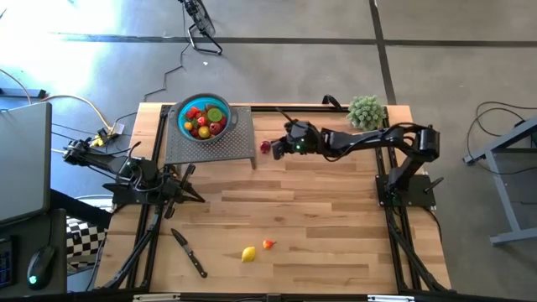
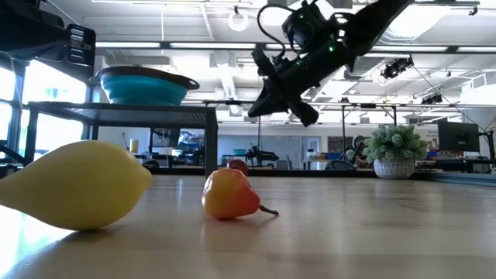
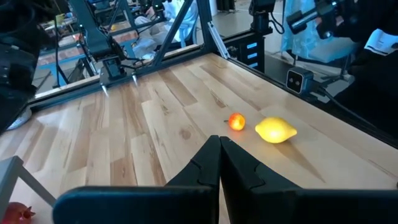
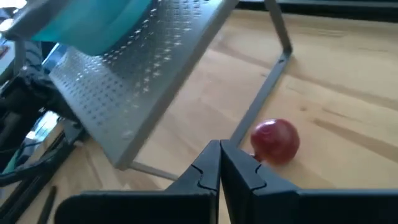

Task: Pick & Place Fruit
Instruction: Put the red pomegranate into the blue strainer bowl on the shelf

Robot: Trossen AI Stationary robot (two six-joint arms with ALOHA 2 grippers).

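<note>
The left claw (image 1: pixel 195 196) is parked raised at the left side of the surface (image 1: pixel 336 226). Its fingers are pressed tight together and nothing is held, so this arm is judged to be waiting. One black-handled knife (image 1: pixel 190 252) is seen lying near it, well apart from any fruit.

One teal bowl (image 1: pixel 203 118) is set up on one grey metal rack (image 1: pixel 210 147), likely so fruit can be dropped in from above. Several small fruits (image 1: pixel 202 120), red, orange, yellow and green, are already piled in it; they are too small to be counted.

Three fruits are left on the surface. One yellow lemon (image 1: pixel 248 253) and one small orange fruit (image 1: pixel 268 244) are lying just beside each other near the front edge. One dark red fruit (image 1: pixel 265 147) is resting beside the rack's leg.

The right claw (image 1: pixel 277 148) is held just beside that red fruit, fingers shut and empty. It is probably lined up there for the next pick.

One fuzzy green plant ball (image 1: pixel 366 111) is standing at the back right.
</note>
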